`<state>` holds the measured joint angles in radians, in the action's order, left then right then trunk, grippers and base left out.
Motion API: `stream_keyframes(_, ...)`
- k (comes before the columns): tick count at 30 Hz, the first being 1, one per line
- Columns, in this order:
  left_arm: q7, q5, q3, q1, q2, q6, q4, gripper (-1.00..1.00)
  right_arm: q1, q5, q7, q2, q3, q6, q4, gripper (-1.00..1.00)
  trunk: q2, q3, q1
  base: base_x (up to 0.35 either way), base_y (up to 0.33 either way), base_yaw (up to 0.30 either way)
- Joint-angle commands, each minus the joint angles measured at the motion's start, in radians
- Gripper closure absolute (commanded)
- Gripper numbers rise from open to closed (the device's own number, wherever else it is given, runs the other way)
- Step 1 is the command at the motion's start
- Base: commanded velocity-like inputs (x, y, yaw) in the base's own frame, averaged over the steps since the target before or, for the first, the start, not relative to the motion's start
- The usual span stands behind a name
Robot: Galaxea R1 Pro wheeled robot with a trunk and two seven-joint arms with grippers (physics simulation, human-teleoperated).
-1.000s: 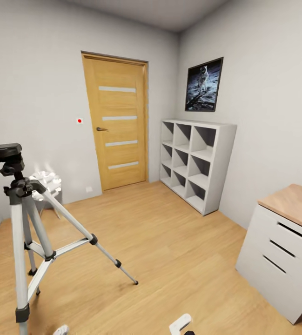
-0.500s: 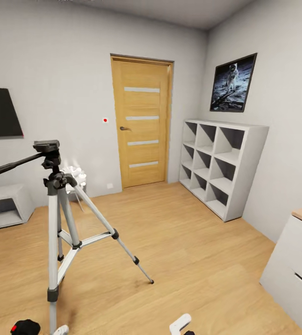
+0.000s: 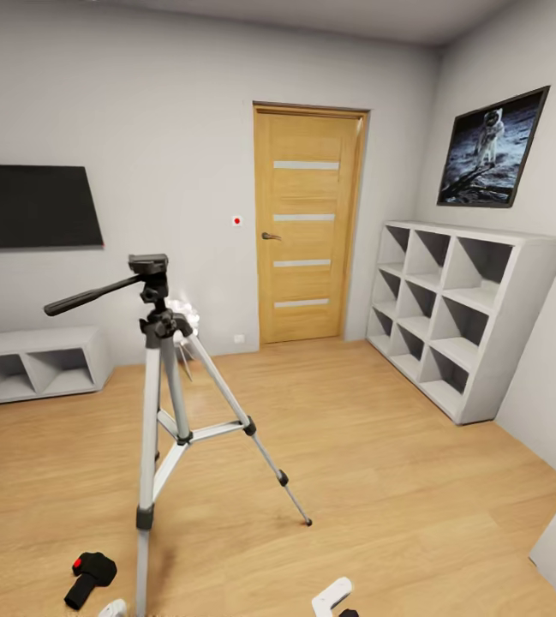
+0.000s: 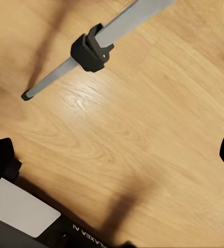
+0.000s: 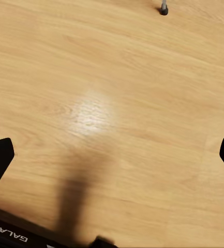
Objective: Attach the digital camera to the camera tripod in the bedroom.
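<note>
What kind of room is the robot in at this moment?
Probably a room in a home: a wood-floored interior with a wall-mounted TV, a wooden door and a white cube shelf. A camera tripod stands on the floor.

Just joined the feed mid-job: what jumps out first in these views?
A tall silver-legged camera tripod with black head and pan handle stands on the light wood floor, left of centre. A small black digital camera with a red button lies on the floor by its near leg. Both grippers hang open above bare floor.

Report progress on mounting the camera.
Done: the camera tripod stands set up on the wood floor, its head bare. In hand: nothing; the left claw and right claw are open and empty. Left: pick up the digital camera lying by the near leg, then attach it.
</note>
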<state>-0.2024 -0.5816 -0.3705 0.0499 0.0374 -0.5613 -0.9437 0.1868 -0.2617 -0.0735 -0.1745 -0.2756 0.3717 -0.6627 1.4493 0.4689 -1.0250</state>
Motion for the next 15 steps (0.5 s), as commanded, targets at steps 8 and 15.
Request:
stream_keyframes(8, -0.007, -0.011, -0.002, 0.001, 0.001, -0.005, -0.002, -1.00, 0.000, -0.007, -0.003, 0.000, -0.002, 0.007, -0.001, -1.00, 0.001, 0.001, 0.000, 0.000, 0.000, 0.300)
stream_keyframes(15, -0.006, -0.011, -0.002, 0.000, 0.001, -0.005, -0.002, -1.00, 0.000, -0.007, -0.003, 0.000, -0.002, 0.007, -0.001, -1.00, 0.001, 0.001, 0.000, 0.000, 0.000, 0.300)
